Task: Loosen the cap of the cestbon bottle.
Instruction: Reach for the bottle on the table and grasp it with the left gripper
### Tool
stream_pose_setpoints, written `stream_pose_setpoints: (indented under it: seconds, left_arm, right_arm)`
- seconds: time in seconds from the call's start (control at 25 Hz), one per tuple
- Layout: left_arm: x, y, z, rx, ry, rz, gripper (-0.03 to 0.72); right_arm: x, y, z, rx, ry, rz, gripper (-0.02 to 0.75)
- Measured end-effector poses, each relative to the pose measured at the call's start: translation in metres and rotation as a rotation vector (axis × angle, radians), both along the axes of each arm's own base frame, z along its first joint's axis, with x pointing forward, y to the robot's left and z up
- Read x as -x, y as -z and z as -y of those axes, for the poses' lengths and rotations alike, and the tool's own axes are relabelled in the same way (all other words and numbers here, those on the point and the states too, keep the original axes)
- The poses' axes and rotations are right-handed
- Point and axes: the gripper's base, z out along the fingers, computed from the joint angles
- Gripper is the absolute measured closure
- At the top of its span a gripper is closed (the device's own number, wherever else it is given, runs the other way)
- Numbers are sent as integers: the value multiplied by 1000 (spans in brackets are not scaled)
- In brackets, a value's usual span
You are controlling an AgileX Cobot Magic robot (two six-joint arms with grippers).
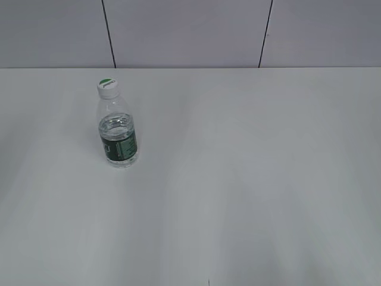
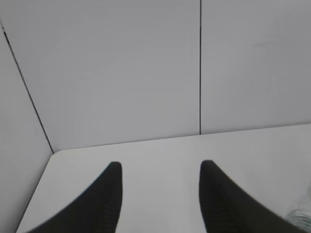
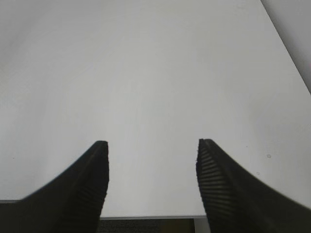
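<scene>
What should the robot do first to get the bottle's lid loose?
Probably move the open left gripper toward the cestbon bottle to hold it. The bottle stands upright on the table's left side, cap on, and neither gripper touches it.

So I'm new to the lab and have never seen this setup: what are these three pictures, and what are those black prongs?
It is a two-armed robot seen by three cameras. One looks across a white table from in front; there a small water bottle stands upright with its white cap on. The other two cameras sit on the wrists. The black prongs are the fingers of the left hand and the right hand. Both are spread open and hold nothing.
</scene>
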Motion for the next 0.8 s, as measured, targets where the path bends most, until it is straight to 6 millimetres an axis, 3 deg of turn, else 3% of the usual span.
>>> stream_pose_setpoints:
  seconds: [0.12,0.32,0.8]
  left_arm:
    - [-33,15,1,-9,12,-14,358]
    - [-71,35,3,-7,29,19,358]
    - [-138,121,12,36,122,-6,433]
  right_arm:
    - [0,0,0,0,0,0,297]
    - [0,0,0,0,0,0,297]
    - [0,0,0,0,0,0,297]
